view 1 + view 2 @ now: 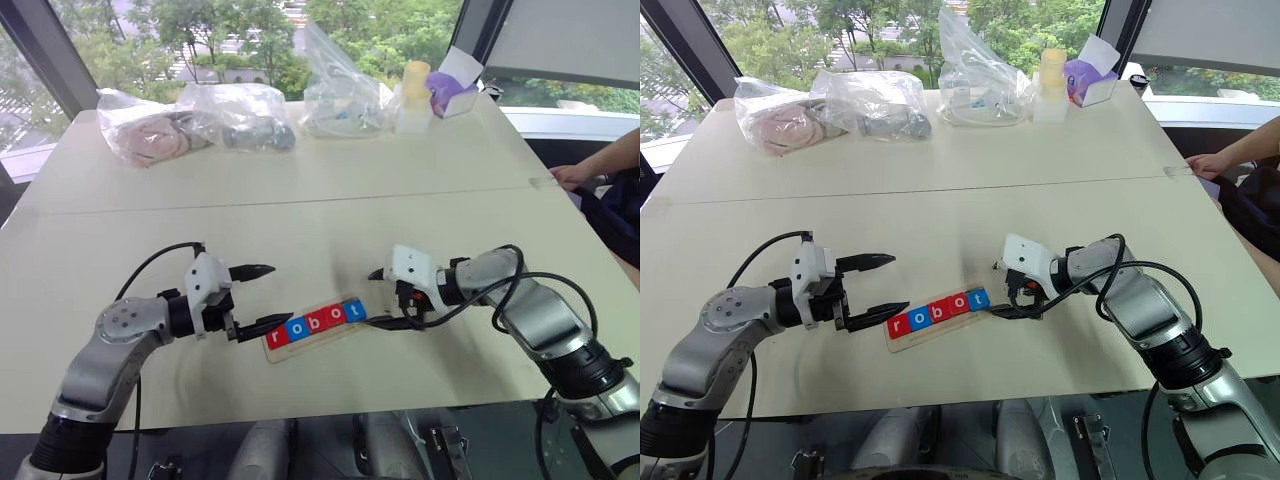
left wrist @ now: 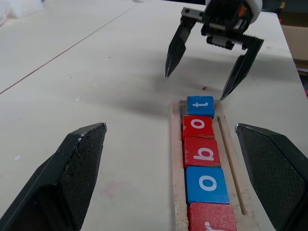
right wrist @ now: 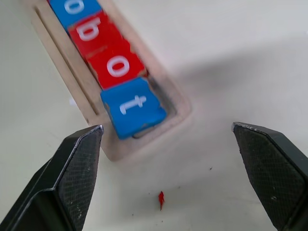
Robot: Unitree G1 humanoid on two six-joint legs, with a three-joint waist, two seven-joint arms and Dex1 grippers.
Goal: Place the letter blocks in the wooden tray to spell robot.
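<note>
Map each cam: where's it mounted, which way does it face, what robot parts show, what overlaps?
Head stereo pair: on the head, facing forward and down over the table; both arms show, left gripper and right gripper open at either end of the tray.
Left wrist: looks along its own open fingers up the tray at the blocks, right gripper beyond.
Right wrist: looks down past its own fingers at the tray's t end.
Shared: tray and blocks in all views.

Pale tabletop (image 1: 300,170) with a seam across it; windows (image 1: 200,30) from ten to one o'clock show green trees.
</note>
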